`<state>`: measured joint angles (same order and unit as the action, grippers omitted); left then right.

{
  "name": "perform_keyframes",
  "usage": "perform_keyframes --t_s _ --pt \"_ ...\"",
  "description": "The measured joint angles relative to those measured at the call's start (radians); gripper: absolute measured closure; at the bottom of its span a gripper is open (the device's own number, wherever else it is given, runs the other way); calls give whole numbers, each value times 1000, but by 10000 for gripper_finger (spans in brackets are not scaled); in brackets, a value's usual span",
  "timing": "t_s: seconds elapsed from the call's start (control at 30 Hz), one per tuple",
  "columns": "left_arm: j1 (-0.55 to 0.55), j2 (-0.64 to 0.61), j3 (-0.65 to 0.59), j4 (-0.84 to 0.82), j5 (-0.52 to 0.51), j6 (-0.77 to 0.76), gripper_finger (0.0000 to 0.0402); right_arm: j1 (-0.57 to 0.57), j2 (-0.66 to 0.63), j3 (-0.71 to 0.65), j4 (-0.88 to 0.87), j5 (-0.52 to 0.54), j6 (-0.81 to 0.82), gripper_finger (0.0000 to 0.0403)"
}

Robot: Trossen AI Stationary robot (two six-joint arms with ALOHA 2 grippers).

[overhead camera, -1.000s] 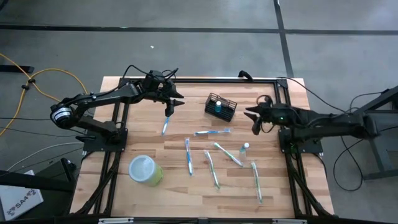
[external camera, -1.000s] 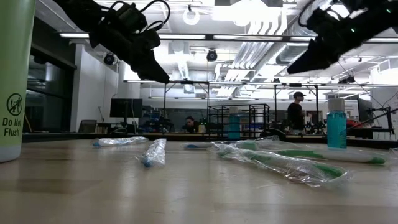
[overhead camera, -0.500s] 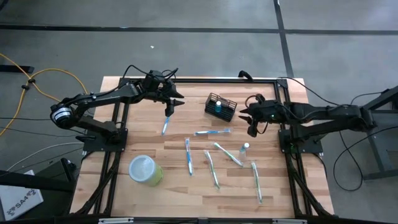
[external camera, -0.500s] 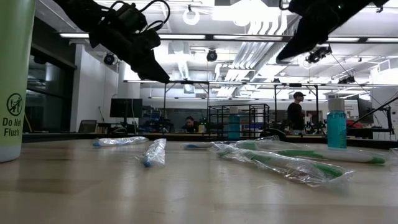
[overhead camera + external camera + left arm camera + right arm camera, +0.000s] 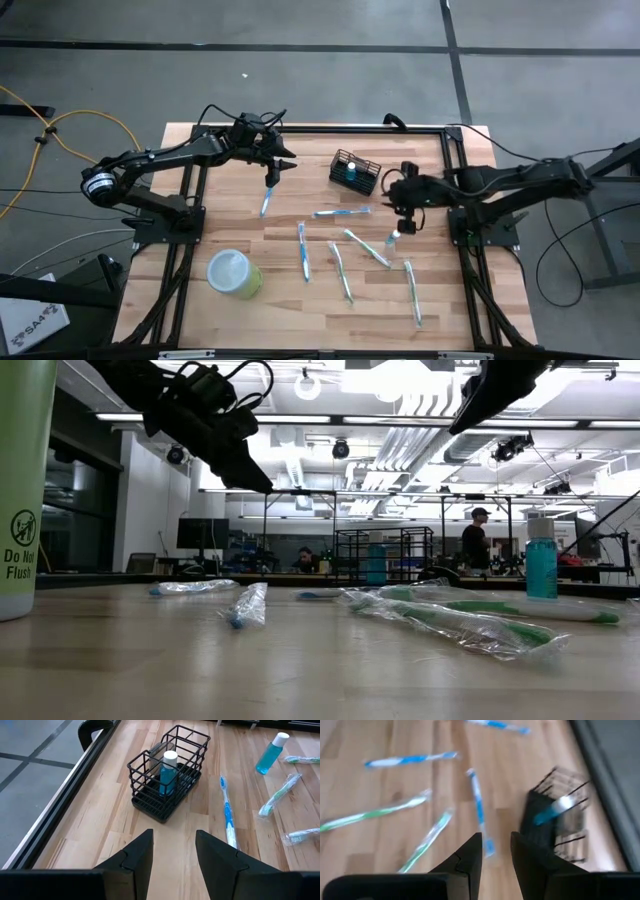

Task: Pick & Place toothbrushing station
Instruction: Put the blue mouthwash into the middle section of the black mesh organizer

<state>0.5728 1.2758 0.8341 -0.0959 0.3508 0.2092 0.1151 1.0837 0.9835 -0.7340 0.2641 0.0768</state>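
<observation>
The toothbrushing station is a small black wire basket [image 5: 355, 172] standing on its base at the table's far middle, with a small blue bottle [image 5: 168, 772] upright inside. It also shows in the left wrist view [image 5: 167, 770] and, blurred, in the right wrist view [image 5: 555, 820]. My left gripper [image 5: 285, 165] hangs open and empty in the air to the basket's left, its fingers [image 5: 140, 852] pointing at it. My right gripper [image 5: 402, 200] is open and empty in the air just right of the basket, high above the table in the low view [image 5: 490, 395].
Several wrapped toothbrushes lie on the wood: a blue one [image 5: 265, 200], a blue one [image 5: 342, 212] near the basket, and green ones [image 5: 368, 248] toward the near right. A second blue bottle [image 5: 394, 238] stands below my right gripper. A light-green cup [image 5: 234, 272] lies near left.
My right gripper has moved toward the table's near edge, slightly farther from the basket, and has risen higher above the table. My left gripper and the objects have kept still.
</observation>
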Motion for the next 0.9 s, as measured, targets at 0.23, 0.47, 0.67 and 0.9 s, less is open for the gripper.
perform_keyframes --t_s 0.23,0.47,0.67,0.9 --pt "0 0 0 0 0 0 258 48 109 74 -114 -82 89 288" --pt "0 0 0 0 0 0 257 57 167 93 -206 -129 189 243" --pt "0 0 0 0 0 0 258 62 216 93 -234 -196 178 225" --pt "0 0 0 0 0 0 258 107 249 93 -250 -193 50 222"
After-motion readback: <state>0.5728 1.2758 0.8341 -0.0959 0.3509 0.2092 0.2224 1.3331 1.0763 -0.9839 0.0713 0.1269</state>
